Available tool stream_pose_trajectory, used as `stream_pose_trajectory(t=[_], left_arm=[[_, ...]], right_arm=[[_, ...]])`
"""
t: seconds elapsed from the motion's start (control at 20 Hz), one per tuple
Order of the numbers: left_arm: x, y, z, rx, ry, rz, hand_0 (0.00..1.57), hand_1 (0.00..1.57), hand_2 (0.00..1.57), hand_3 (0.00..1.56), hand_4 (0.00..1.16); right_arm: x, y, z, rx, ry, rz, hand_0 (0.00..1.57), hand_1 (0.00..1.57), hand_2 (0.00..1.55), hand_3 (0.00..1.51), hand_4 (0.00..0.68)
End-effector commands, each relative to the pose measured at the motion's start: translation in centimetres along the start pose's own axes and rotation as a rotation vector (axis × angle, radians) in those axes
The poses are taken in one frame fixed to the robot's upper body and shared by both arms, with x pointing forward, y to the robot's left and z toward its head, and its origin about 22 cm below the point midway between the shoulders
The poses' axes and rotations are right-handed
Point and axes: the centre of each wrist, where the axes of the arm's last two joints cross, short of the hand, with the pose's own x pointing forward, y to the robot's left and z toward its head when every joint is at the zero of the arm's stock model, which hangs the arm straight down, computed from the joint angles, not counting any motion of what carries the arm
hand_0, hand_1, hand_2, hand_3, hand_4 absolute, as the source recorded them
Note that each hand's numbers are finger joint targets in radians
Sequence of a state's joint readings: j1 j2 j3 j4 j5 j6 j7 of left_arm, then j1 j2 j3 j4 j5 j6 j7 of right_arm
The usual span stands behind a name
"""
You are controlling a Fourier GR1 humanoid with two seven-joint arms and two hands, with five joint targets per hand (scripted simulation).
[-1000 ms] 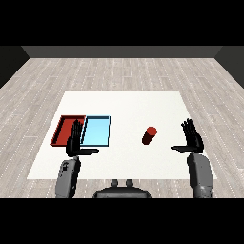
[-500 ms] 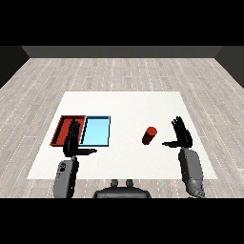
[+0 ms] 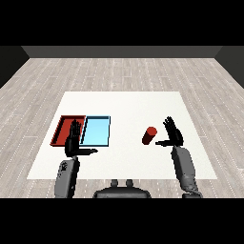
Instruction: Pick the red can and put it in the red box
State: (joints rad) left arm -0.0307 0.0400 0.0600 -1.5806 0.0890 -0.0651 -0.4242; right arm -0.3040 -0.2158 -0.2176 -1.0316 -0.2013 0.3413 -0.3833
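Reach step: right hand [image 3: 172,135] spread wide, just beside red can [image 3: 149,135], not touching. Next: close round can, carry to red tray [image 3: 61,129].

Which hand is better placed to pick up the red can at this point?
The right hand. It is open just beside the red can, thumb pointing toward it. The left hand hovers at the near edge of the red tray, with the light blue tray between it and the can.
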Motion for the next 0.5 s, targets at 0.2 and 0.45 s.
stream_pose_trajectory(t=[0.2, 0.45], left_arm=[[1.1, 1.3, 0.8, 0.000, 0.003, 0.001, 0.00, 0.00, 0.00, 0.00, 0.00], [0.8, 1.5, -0.3, 0.020, -0.012, 0.010, 0.00, 0.00, 0.00, 0.00, 0.00]], right_arm=[[-1.3, 1.2, -0.9, -0.001, 0.021, -0.071, 0.00, 0.00, 0.00, 0.00, 0.000], [-4.0, 2.0, -1.0, 0.010, 0.065, -0.088, 0.00, 0.00, 0.00, 0.00, 0.000]])
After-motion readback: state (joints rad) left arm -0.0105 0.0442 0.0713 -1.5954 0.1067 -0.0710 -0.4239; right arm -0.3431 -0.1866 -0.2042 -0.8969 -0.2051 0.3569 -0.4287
